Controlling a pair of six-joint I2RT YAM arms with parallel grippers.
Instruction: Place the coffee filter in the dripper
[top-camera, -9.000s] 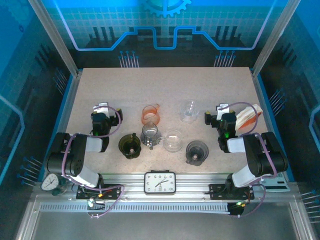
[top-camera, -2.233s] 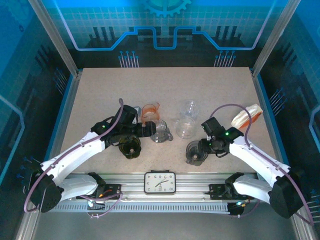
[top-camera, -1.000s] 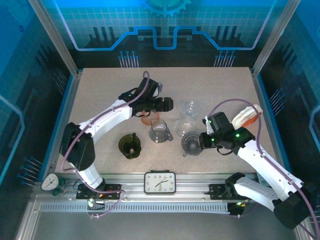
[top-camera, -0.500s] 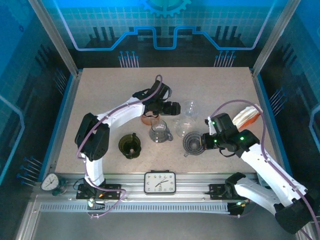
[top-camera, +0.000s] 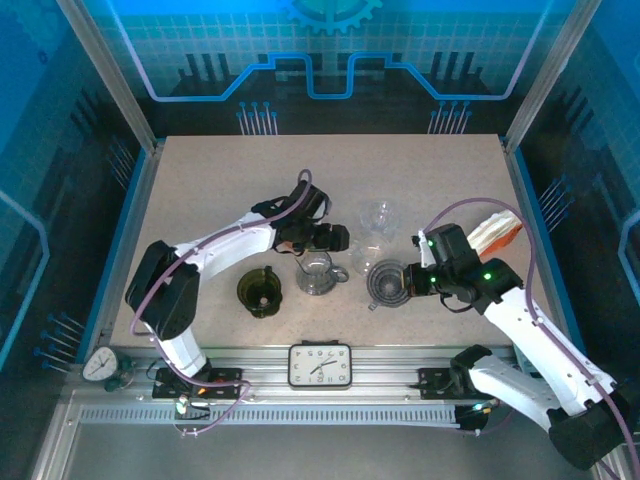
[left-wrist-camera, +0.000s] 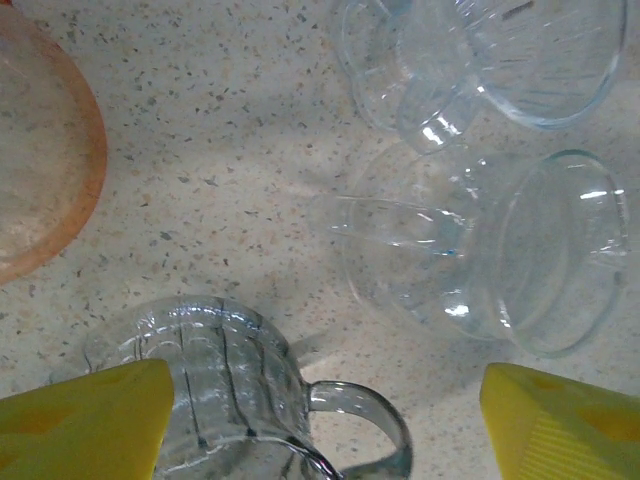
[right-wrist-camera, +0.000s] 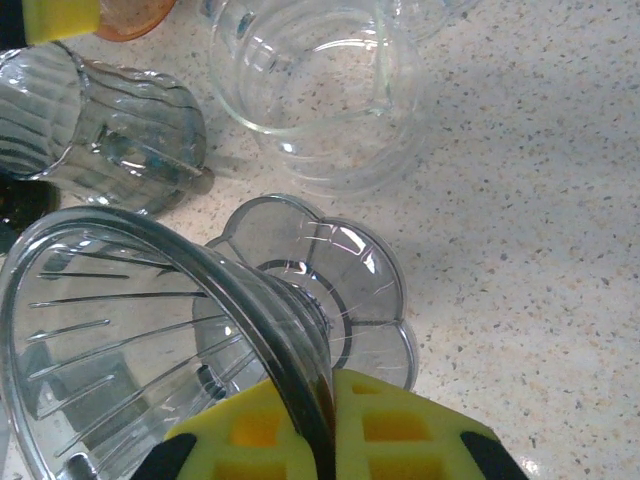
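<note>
At the middle of the worktop (top-camera: 200, 180), the right fingers (right-wrist-camera: 300, 432) are clenched on the rim of the smoky clear dripper (right-wrist-camera: 150, 320). Their yellow pads pinch its wall from both sides, and it hangs tilted. The coffee filter (top-camera: 492, 232), white with an orange edge, lies well apart from them, behind the right wrist toward the worktop's right edge. The left fingers (top-camera: 335, 238) are released and spread wide, grasping nothing. A ribbed glass cup (left-wrist-camera: 220, 380) with a handle sits below, between their pads (left-wrist-camera: 90, 420). A clear glass server (left-wrist-camera: 480, 250) lies just beyond them, and an orange vessel (left-wrist-camera: 40, 170) sits off to one side.
</note>
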